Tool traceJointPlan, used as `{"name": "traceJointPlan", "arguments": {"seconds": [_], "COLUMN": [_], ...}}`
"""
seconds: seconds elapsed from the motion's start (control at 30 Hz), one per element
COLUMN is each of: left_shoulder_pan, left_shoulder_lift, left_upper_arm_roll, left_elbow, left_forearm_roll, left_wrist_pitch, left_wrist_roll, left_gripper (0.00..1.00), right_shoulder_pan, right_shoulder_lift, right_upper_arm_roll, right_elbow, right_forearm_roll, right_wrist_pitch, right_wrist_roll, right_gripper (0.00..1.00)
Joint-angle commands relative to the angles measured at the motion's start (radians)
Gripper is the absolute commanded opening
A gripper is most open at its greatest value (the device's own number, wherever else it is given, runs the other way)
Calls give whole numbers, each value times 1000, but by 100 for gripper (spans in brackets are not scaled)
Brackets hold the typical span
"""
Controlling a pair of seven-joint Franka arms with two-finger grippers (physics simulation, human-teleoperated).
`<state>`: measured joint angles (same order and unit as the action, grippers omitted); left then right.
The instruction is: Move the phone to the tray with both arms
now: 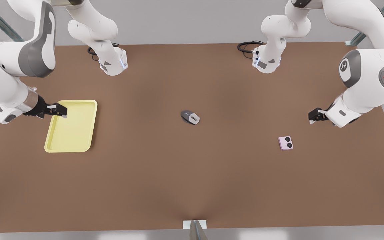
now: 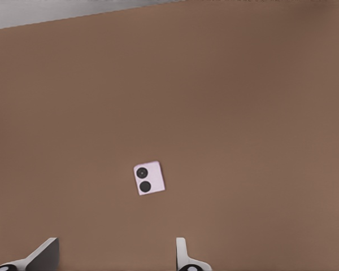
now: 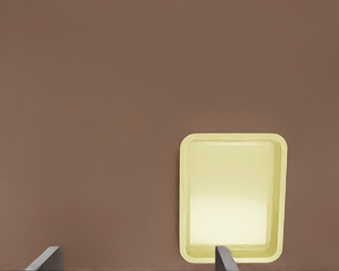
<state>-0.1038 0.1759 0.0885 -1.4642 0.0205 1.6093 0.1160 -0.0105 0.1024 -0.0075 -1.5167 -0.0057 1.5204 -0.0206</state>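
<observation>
The left claw hangs over the brown table at the front view's right, its two fingers spread wide with nothing between them; in the left wrist view the pale fingertips frame bare table, and the phone lies ahead of them, apart from both. The phone is a small pale pink slab lying flat, face down with its two black circles showing, near this claw but not touched by it. The right claw hovers at the front view's left, above the far edge of the tray, its fingers also parted and holding nothing; in the right wrist view one dark fingertip overlaps the rim of the tray. The tray is pale yellow, shallow, with rounded corners, and sits flat on the table well apart from the phone. Between the two, near the table's middle, lies a grey computer mouse. Black cables coil by the arm bases at the table's far edge.
</observation>
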Motion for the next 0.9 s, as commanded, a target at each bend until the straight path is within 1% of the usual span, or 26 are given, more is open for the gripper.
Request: {"name": "traceJointPlan", "arguments": {"seconds": [0.0, 0.03, 0.07, 0.1, 0.13, 0.17, 0.2, 0.23, 0.3, 0.4, 0.5, 0.57, 0.87], "left_shoulder_pan": [0, -4, -5, -5, -5, -5, -5, -5, -4, 10, 12, 12, 12], "left_shoulder_lift": [1, 31, 51, 44, 36, 42, 63, 88, 158, 211, 217, 223, 269], "left_upper_arm_roll": [0, 0, -1, -1, -1, -3, -4, -1, 4, 7, 27, 36, 46], "left_elbow": [-2, -10, -53, -188, -281, -392, -462, -509, -510, -519, -585, -597, -627], "left_forearm_roll": [-1, -4, -4, -8, -8, -11, -34, -68, -73, -93, -94, -94, -91], "left_wrist_pitch": [21, 30, 84, 243, 349, 510, 639, 713, 790, 850, 909, 914, 922], "left_wrist_roll": [34, 27, -25, -53, -58, -133, -153, -154, -157, -177, -177, -176, -99], "left_gripper": [100, 100, 100, 100, 100, 100, 100, 100, 100, 100, 100, 100, 100], "right_shoulder_pan": [-12, -17, -17, -17, -17, -14, -13, -14, -13, -11, -3, -5, -11], "right_shoulder_lift": [0, 0, -4, 3, 10, 66, 95, 108, 128, 128, 135, 135, 125], "right_upper_arm_roll": [3, 4, 3, 3, 3, 1, 0, 0, 0, 0, 1, -2, -5], "right_elbow": [-22, -28, -42, -23, -19, 36, 79, 69, 76, 72, 69, 66, 33], "right_forearm_roll": [4, 6, 23, 24, 23, 21, 15, 7, 16, 7, 3, 13, 20], "right_wrist_pitch": [60, 60, 83, 75, 76, 54, 30, 50, 56, 50, 58, 92, 92], "right_wrist_roll": [-71, -104, -102, -96, -96, -99, -98, -96, -96, -102, -88, -102, -105], "right_gripper": [100, 100, 100, 100, 100, 100, 100, 100, 100, 100, 100, 100, 100]}}
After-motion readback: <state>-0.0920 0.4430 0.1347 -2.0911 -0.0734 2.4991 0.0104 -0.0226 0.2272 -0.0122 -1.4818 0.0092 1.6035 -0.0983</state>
